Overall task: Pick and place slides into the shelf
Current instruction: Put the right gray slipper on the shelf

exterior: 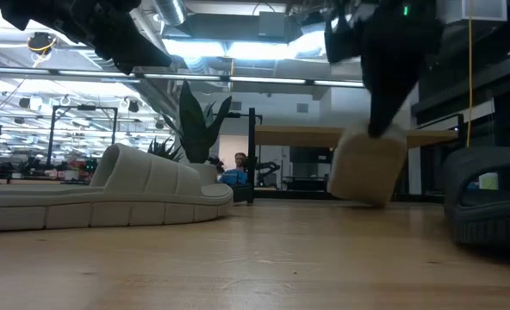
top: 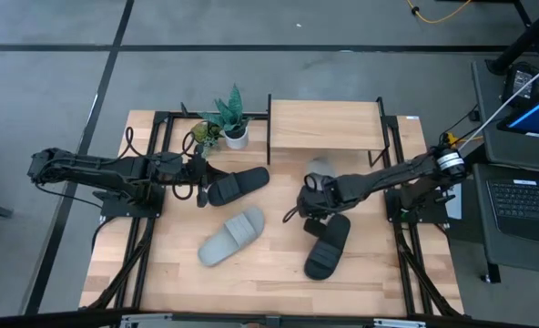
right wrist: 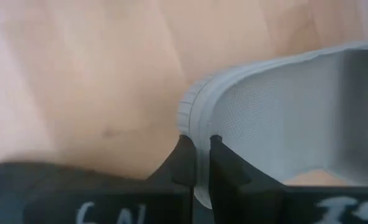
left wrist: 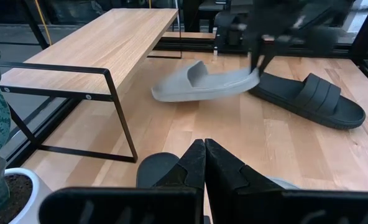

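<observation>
My right gripper (top: 310, 196) is shut on a pale grey slide (left wrist: 199, 84) and holds it in the air in front of the shelf (top: 324, 126). In the low view this slide (exterior: 367, 168) hangs below the arm. A second grey slide (top: 233, 237) lies flat on its sole mid-table. One black slide (top: 329, 246) lies near the right arm, and another (top: 239, 185) lies by my left gripper (top: 201, 189). That gripper is shut (left wrist: 204, 158) and hovers over this slide's end (left wrist: 151, 171), touching nothing. My right gripper pinches the rim of the grey slide's sole (right wrist: 196, 127) at one end (left wrist: 253, 73) between its two fingers. The fingers come from above, pointing down. The slide is lifted clear of the table and lies roughly level, its free end tipped slightly down.
A potted plant in a white pot (top: 230, 123) stands at the shelf's left end, close to the left arm. Black frame rails (top: 151, 237) run along both table sides. The shelf's black uprights (left wrist: 119, 112) stand on the table. Bare wood (top: 269, 273) lies toward the near edge.
</observation>
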`<state>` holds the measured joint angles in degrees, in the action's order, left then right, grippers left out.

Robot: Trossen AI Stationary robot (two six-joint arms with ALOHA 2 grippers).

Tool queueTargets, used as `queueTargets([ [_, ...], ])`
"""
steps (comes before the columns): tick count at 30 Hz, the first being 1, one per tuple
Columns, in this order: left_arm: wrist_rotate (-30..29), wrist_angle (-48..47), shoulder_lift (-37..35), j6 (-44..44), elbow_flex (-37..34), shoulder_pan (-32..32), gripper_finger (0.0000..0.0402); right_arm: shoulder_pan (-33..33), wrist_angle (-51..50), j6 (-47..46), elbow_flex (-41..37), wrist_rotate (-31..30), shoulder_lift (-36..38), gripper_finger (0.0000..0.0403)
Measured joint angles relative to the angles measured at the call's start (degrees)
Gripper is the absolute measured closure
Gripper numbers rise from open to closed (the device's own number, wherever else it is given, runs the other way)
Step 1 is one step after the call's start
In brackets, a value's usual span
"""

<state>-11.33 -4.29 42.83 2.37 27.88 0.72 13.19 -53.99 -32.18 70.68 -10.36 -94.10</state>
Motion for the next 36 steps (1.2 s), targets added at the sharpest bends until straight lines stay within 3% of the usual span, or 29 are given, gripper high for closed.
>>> queueTargets([
  [9, 0.0, 0.0, 0.0, 0.0, 0.0, 0.0, 0.0401, 7.1, -6.7, 0.0, 12.3, 0.1, 0.1, 0.0381],
  [17, 0.0, 0.0, 0.0, 0.0, 0.0, 0.0, 0.0401, 11.5, -7.4, -0.3, 16.4, -1.0, 0.1, 0.0381],
  [27, 0.0, 0.2, 0.0, 0.0, 0.0, 0.0, 0.0401, 14.4, -12.1, 0.3, 20.9, -8.8, 0.1, 0.0381],
  [36, 0.0, 0.4, 0.0, 0.0, 0.0, 0.0, 0.0401, 16.8, -22.3, 1.7, 29.7, -21.0, 0.1, 0.0381],
])
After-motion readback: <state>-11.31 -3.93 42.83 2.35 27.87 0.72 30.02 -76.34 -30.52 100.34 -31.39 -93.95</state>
